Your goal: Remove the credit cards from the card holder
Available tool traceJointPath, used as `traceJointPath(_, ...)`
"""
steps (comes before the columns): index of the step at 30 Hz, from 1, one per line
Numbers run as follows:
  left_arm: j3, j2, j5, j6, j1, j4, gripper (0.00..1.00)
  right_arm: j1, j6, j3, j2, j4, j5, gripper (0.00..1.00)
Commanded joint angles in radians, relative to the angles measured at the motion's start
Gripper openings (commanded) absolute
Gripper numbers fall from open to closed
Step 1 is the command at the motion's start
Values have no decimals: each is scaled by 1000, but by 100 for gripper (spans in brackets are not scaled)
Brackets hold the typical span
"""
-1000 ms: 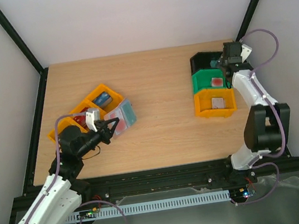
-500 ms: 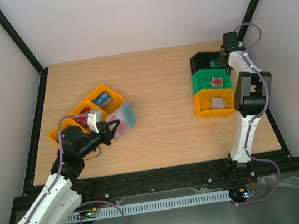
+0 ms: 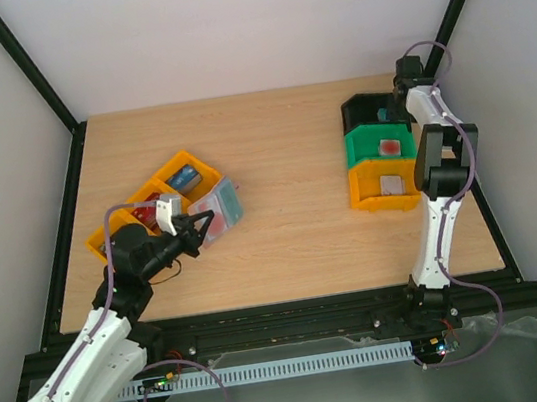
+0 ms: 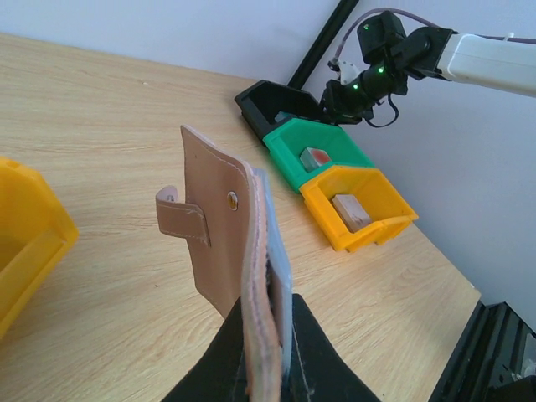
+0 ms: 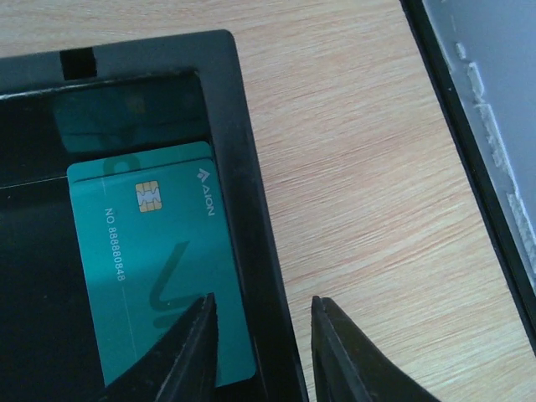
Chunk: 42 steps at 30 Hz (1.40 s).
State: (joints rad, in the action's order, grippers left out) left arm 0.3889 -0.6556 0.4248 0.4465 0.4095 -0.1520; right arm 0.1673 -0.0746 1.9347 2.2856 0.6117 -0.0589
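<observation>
My left gripper (image 4: 266,339) is shut on the lower edge of the card holder (image 4: 226,239) and holds it upright above the table. The holder is brownish-pink outside with a strap and stud, pale blue inside. In the top view the card holder (image 3: 217,207) is at the left, with the left gripper (image 3: 196,236) just below it. A teal credit card (image 5: 159,268) lies flat in the black bin (image 5: 243,167). My right gripper (image 5: 264,322) hangs open over that bin's right wall with nothing between its fingers. A red card (image 3: 391,146) and a whitish-grey card (image 3: 391,185) lie in the two bins nearer me.
Black, green (image 3: 378,145) and orange (image 3: 385,189) bins stand in a row at the right. A cluster of orange bins (image 3: 173,183) with blue and red items sits at the left, close to the held holder. The black frame rail (image 5: 469,159) runs right beside the right gripper.
The right arm has straightened and its wrist moved down toward the black bin. Its jaws have narrowed. The left gripper and the holder have barely moved.
</observation>
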Motion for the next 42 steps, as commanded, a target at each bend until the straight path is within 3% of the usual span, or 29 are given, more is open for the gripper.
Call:
traceJointPath(1, -16, -1, 5, -3, -15, -69, 2, 0, 58, 32, -3, 62, 43, 28)
traceJointPath(10, -6, 18, 6, 4, -44, -42, 2, -45, 170, -43, -39, 68, 126, 13)
traceJointPath(20, -7, 51, 6, 4, -67, -2, 2, -226, 395, -204, -142, 39, 255, 7)
traceJointPath(28, -18, 76, 8, 8, -84, 17, 2, -421, 566, -347, -255, 36, 278, 6)
traceJointPath(39, -40, 88, 19, 30, -94, -3, 2, -623, 657, -534, -387, -36, 210, 8)
traceJointPath(42, -44, 93, 40, 20, -96, -13, 2, -650, 649, -508, -366, -44, 184, 17)
